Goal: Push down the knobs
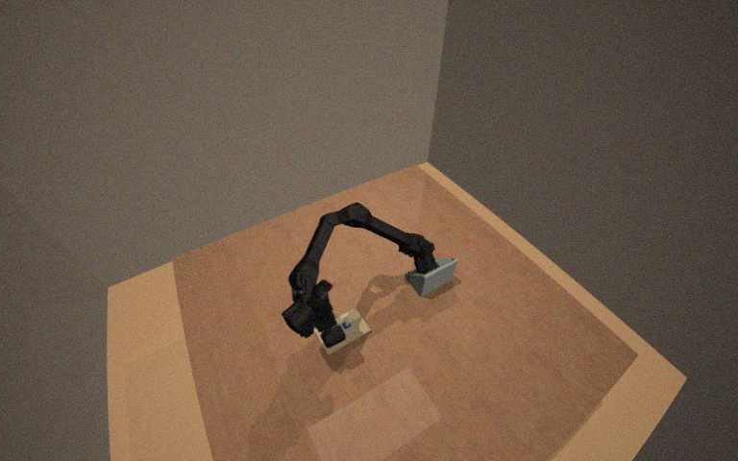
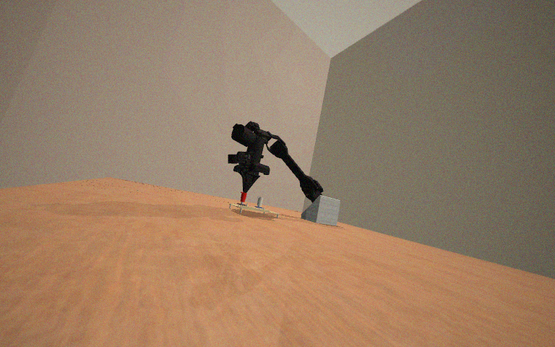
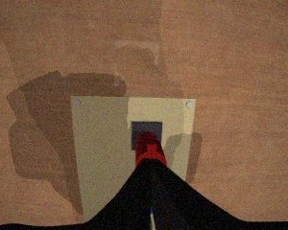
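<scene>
a red knob (image 2: 243, 197) (image 3: 151, 149) and a grey knob (image 2: 259, 201) stand upright on the pale, short-legged board (image 1: 359, 318) (image 2: 252, 209) (image 3: 103, 144).

the arm (image 1: 384, 226) (image 2: 294, 166) is matte black, with chunky rounded joints and slim straight links

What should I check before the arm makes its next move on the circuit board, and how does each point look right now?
1. Jaws shut: ok.
2. Jaw tips over the red knob: ok, they are at its top.
3. Red knob pushed fully down: cannot tell, the contact at its base is too small to judge.
4. Grey knob pushed fully down: cannot tell, too small to judge.
5. Circuit board up on its legs: ok.
6. Jaws open and away from the board: not ok.
</scene>
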